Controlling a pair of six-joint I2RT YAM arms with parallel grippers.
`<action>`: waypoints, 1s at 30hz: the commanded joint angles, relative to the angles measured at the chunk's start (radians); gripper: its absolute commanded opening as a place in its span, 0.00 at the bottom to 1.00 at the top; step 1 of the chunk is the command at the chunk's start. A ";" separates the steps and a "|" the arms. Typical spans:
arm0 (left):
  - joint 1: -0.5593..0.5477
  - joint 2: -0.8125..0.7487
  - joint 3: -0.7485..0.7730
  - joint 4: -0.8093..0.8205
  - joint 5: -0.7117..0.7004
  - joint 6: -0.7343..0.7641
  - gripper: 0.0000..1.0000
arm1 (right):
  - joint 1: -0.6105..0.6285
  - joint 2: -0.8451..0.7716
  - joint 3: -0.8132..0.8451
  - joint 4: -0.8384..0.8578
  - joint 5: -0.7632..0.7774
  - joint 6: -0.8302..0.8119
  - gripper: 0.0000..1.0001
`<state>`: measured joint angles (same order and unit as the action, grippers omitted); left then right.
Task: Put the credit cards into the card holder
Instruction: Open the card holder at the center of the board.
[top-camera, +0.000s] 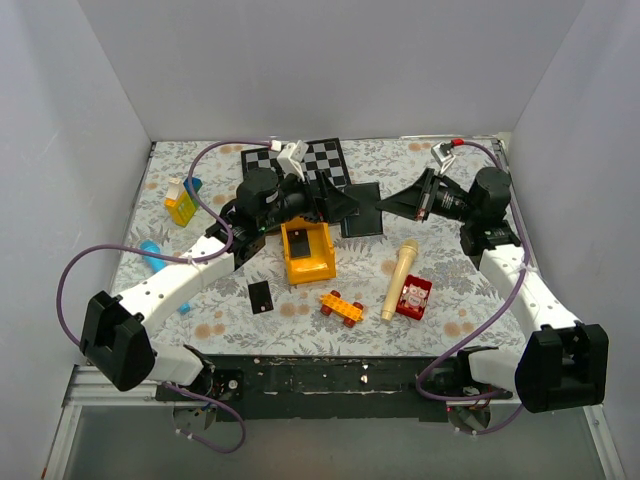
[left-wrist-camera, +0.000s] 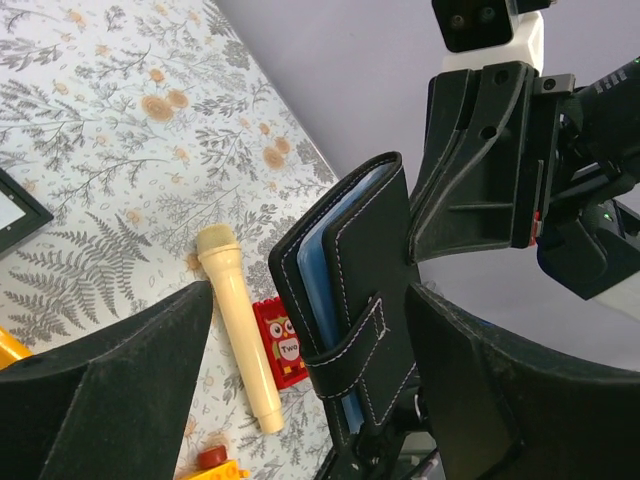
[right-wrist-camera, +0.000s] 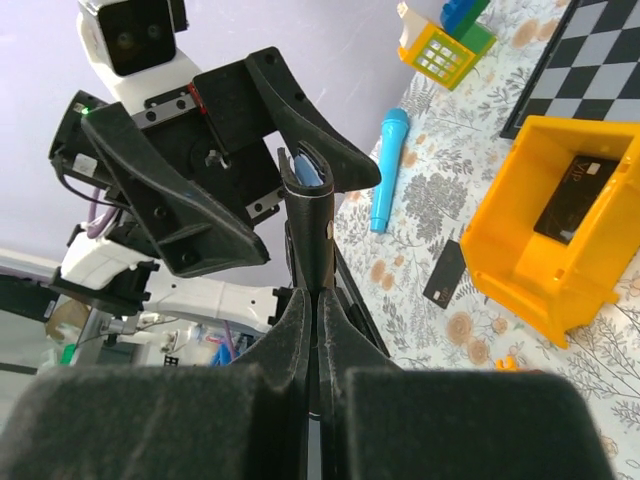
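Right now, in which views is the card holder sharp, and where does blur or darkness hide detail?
Top view: even light, no glare, but the card holder is black on black, its stitching lost. Left wrist view: its stitching is sharp; the left pincer is dark and featureless. Right wrist view: the right pincer is blurred near the lens, the holder's edge sharp.

One credit card (top-camera: 300, 243) lies in the bin (top-camera: 310, 273), a second card (top-camera: 260, 296) left of it

Your table (top-camera: 450, 170) carries: yellow bin (top-camera: 307, 252), black card (top-camera: 261, 296) near-side of left gripper (top-camera: 350, 203); cream microphone (top-camera: 399, 280), red block (top-camera: 413, 296) near-side of right gripper (top-camera: 383, 205).
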<state>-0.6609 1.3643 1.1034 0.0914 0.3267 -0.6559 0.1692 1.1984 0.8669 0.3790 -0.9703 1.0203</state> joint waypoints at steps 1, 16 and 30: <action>0.001 -0.013 0.001 0.063 0.052 -0.025 0.70 | -0.007 0.000 -0.002 0.161 -0.054 0.081 0.01; 0.000 0.002 0.000 0.148 0.135 -0.088 0.00 | -0.007 -0.019 -0.017 0.093 -0.042 0.004 0.50; 0.003 0.022 0.015 0.255 0.146 -0.152 0.00 | -0.007 -0.003 -0.063 0.293 -0.096 0.124 0.59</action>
<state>-0.6601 1.3720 1.1027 0.2832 0.4625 -0.7834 0.1646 1.1984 0.8131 0.5220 -1.0279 1.0794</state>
